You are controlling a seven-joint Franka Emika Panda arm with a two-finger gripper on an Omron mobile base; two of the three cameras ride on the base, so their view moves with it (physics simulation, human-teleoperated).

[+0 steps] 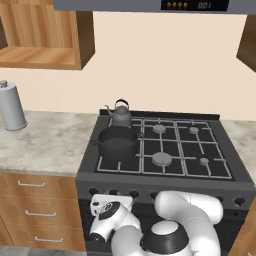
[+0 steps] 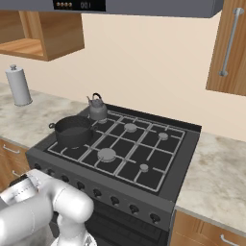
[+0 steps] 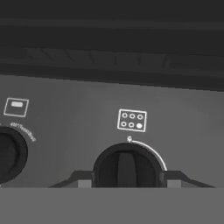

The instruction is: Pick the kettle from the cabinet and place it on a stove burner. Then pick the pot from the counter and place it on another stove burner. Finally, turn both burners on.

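- The kettle (image 1: 121, 115) sits on the stove's back-left burner and the pot (image 1: 118, 141) on the front-left one just before it, the two nearly touching; both placements look done, leaving the knobs.
- In the hand view the pincer (image 3: 126, 183) is spread wide, one fingertip (image 3: 84, 183) at each side of a black knob (image 3: 126, 168), with nothing clamped so far; whether the tips touch the knob cannot be told.
- The burner diagram (image 3: 131, 120) above this knob lights its lower-right dot, which, as a judgement, matches the kettle's burner, as the view is upside down; turning it should fire a loaded burner.
- A loose closing could let the tips slip round the smooth knob without turning it.
- A second knob (image 3: 9, 154) sits close beside; drifting sideways could catch the wrong control.
- The canister (image 1: 11, 106) on the counter (image 1: 50, 142) stands well apart, out of danger.
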